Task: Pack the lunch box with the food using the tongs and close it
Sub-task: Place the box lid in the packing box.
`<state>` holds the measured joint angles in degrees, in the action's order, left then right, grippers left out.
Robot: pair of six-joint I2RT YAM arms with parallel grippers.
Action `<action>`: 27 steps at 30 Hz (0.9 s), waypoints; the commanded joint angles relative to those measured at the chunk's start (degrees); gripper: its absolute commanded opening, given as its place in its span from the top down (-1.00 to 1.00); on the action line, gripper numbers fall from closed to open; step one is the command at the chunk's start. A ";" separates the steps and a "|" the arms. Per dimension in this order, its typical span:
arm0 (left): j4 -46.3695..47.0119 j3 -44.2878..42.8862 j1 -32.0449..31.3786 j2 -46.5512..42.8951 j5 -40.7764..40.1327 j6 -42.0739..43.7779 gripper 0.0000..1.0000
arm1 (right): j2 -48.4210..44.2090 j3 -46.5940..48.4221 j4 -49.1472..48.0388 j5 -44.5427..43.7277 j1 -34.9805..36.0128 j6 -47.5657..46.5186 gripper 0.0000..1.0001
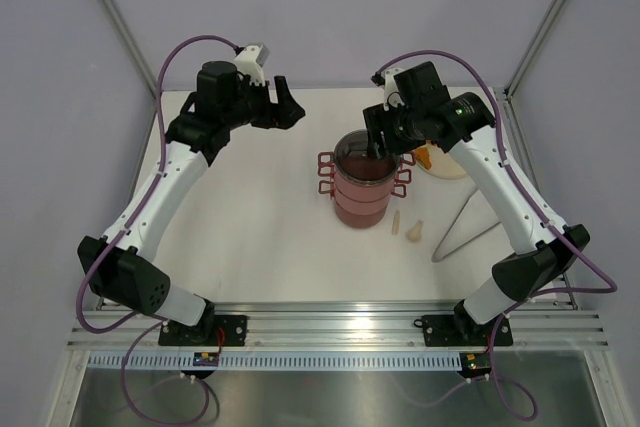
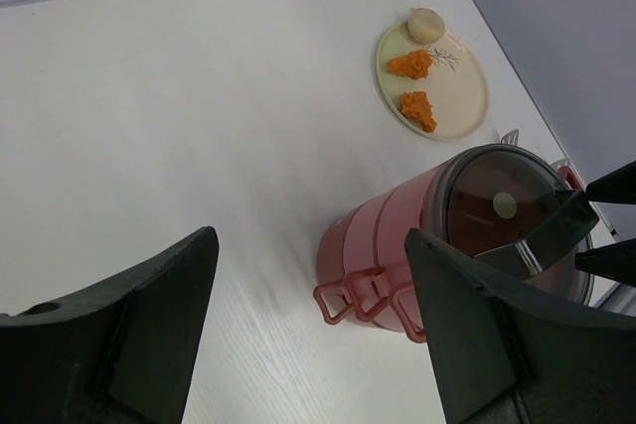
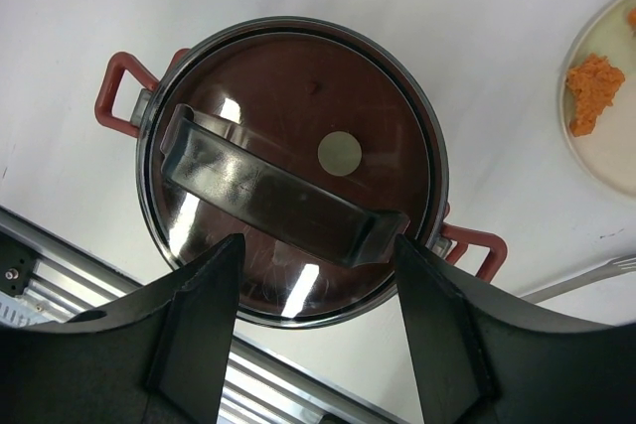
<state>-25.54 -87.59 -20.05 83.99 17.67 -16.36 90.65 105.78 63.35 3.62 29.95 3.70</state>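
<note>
The lunch box (image 1: 358, 192) stands as a stack of dark-red bowls in the middle of the table. Its grey-rimmed top lid (image 3: 288, 161) is on, with a dark bar handle (image 3: 278, 196) across it. My right gripper (image 3: 318, 245) hovers open just above that lid, a finger on each side of the handle's near end, holding nothing. To the stack's left, my left gripper (image 2: 308, 325) is raised, open and empty. The silver tongs (image 1: 462, 232) lie on the table right of the stack. Orange food (image 2: 409, 65) and a beige piece (image 2: 425, 23) rest on the plate. Two pale pieces (image 1: 414, 232) lie beside the stack.
A cream plate (image 2: 457, 96) sits at the back right, partly under my right arm in the top view. The stack's red side handles (image 2: 363, 295) stick out on both sides. The aluminium rail (image 1: 340, 322) runs along the near edge of the table.
</note>
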 commanded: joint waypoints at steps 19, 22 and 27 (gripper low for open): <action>-0.21 -4.52 0.19 2.50 11.24 2.91 -0.50 | 1.11 2.86 1.51 1.74 0.37 -5.81 -0.26; -1.00 -5.22 0.10 2.85 13.08 3.96 -0.49 | 0.93 3.03 1.77 1.92 0.28 -5.90 -0.26; -3.11 -6.80 -1.39 3.38 13.70 7.03 -0.48 | 0.93 3.47 1.69 2.01 0.37 -5.81 -0.23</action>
<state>-28.40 -91.33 -20.53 87.09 28.69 -12.23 91.57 106.50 64.62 4.19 29.95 -0.49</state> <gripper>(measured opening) 0.743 0.621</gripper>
